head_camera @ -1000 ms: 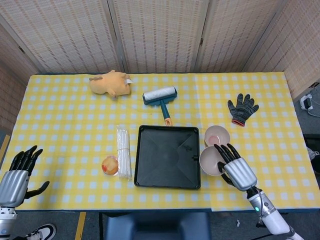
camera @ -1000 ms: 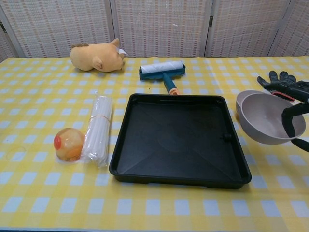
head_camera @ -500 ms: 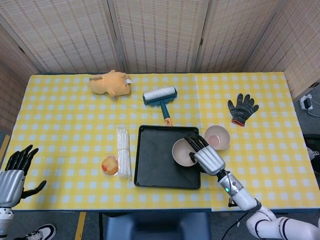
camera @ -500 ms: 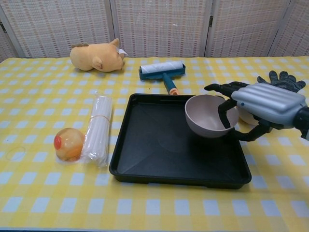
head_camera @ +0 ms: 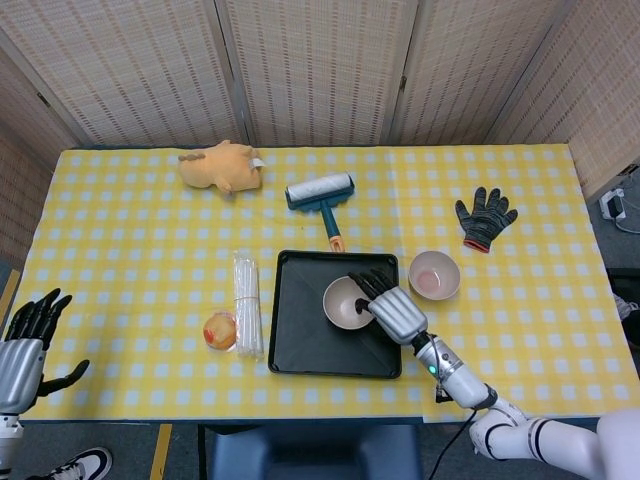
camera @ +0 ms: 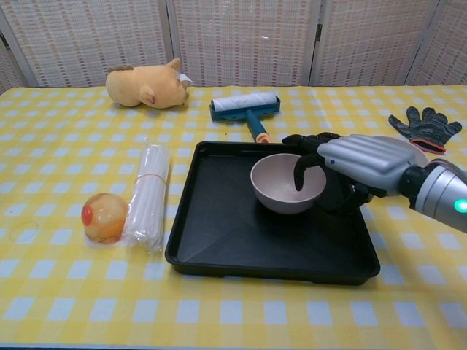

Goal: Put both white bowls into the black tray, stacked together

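My right hand is opening to let go of a white bowl, with fingers hooked inside it, at the middle of the black tray. Whether the bowl touches the tray floor I cannot tell. The second white bowl stands on the cloth just right of the tray; in the chest view only its rim shows behind my hand. My left hand hangs open at the table's near-left corner, far from both bowls.
A bundle of white sticks and an orange ball lie left of the tray. A lint roller lies behind it, a plush toy at the back left, a black glove at the right.
My right hand has carried the bowl leftward from the cloth beside the tray to over the tray's middle and lowered it. The left hand has drifted slightly.
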Tool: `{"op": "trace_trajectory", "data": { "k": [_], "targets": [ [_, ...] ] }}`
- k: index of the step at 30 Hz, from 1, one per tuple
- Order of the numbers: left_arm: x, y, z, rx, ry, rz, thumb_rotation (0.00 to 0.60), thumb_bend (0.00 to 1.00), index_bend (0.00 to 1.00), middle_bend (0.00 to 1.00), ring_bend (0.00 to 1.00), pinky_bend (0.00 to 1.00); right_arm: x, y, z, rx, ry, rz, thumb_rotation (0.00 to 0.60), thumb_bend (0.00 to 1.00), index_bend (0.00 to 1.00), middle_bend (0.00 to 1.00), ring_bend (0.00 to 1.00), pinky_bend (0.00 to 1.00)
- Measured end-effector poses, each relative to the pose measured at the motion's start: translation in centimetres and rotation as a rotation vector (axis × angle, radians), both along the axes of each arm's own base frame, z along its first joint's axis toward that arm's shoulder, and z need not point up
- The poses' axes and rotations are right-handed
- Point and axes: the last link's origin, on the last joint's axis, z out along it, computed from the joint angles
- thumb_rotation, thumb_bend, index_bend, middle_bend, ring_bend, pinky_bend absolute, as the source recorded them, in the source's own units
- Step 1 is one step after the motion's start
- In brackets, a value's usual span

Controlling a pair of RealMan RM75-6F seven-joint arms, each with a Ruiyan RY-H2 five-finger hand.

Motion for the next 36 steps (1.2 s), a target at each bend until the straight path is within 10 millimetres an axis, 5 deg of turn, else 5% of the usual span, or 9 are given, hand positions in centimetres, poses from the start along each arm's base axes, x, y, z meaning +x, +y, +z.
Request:
{"op": "trace_trajectory", "data": {
  "k": [4,10,16,26,36],
  "targets": [
    [0.1,-0.1,0.0,0.001,0.001,-0.003,0.600,0.27,0.00,0.00,0.08,0.01,-0.1,-0.1,0.3,0.001,-0.004,0.003,0.600,0.43,0.01,0.00,0.00,0.00],
    [0.1,-0.1,0.0,0.000,0.006,-0.003,0.600,0.27,0.00,0.00,0.08,0.01,-1.1,0.4,2.3,-0.059,-0.023,-0.001,0.600,0.43,0.00,0.00,0.00,0.00],
    [0.3,-0.1,-0.6,-0.020,0.017,-0.008,0.600,0.27,0.00,0.00,0.08,0.01,-4.4,0.9,5.8,-0.137,-0.003,-0.077,0.600,0.43,0.00,0.00,0.00,0.00],
    [0.4,-0.1,-1.9,-0.061,0.034,-0.006,0.600,0.27,0.00,0.00,0.08,0.01,-9.7,1.5,8.5,-0.198,0.062,-0.227,0.600,0.43,0.19,0.00,0.00,0.00],
    [0.1,0.2,-2.2,-0.071,0.042,0.007,0.600,0.31,0.00,0.00,0.08,0.01,-11.6,0.9,7.7,-0.202,0.069,-0.287,0.600,0.43,0.36,0.00,0.00,0.00]
  ]
}}
